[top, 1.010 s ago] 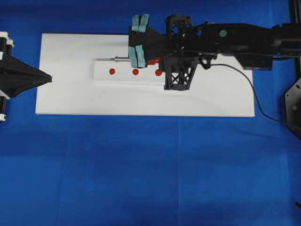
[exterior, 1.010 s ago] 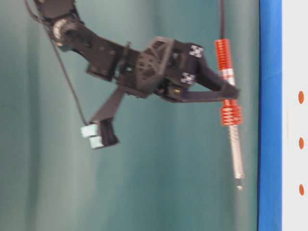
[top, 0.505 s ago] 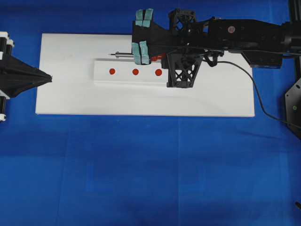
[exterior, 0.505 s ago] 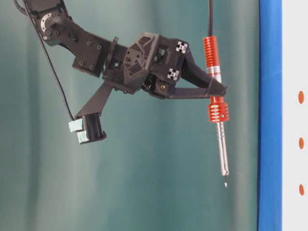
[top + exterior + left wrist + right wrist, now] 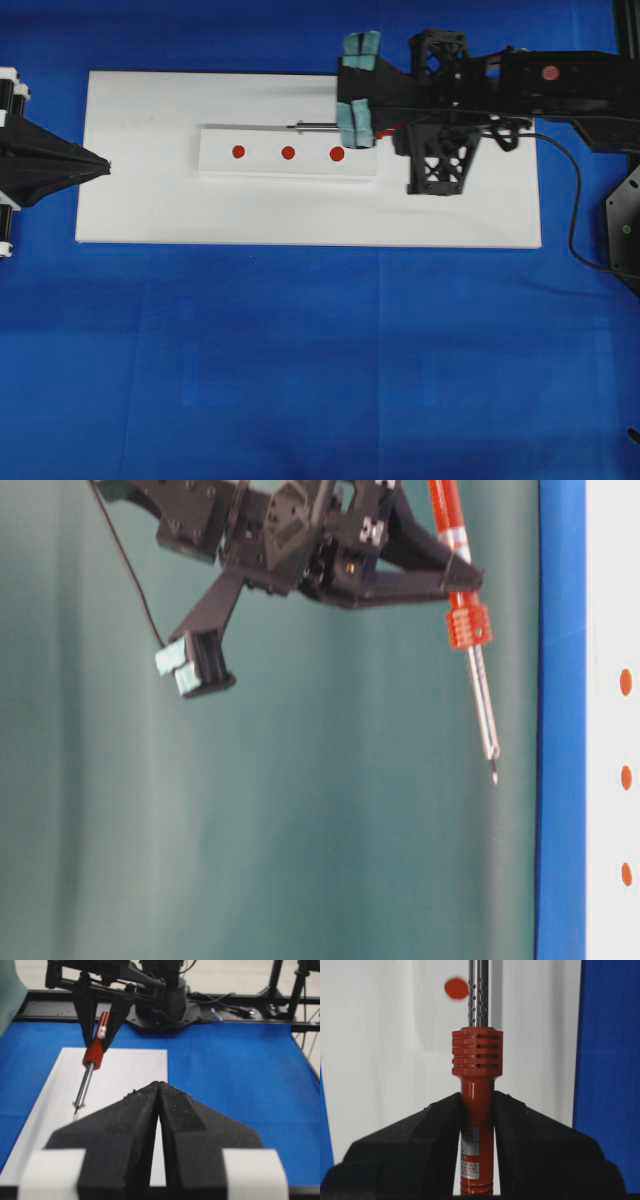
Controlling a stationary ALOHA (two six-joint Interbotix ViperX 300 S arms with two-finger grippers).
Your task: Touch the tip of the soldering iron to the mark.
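The soldering iron (image 5: 318,125) hangs over the white board, above the strip (image 5: 220,165) bearing three red marks (image 5: 288,153), with blue surface (image 5: 320,360) open nearby. At table level its tip (image 5: 493,776) is clear of the board. The left fingers (image 5: 159,1125) sit together; the right fingers (image 5: 432,1140) clamp the handle.

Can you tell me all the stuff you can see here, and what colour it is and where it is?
red-handled soldering iron with silver metal shaft: one, red and silver, held above the board.
round red marks: three, red, in a row on the raised strip.
raised white strip: one, white, on the board.
flat white board: one, white, on the cloth.
blue cloth: one, blue, under everything.
thin black cord: one, black, right side.
right pincer: black, shut on the iron's handle.
left pincer: black, shut, left edge.
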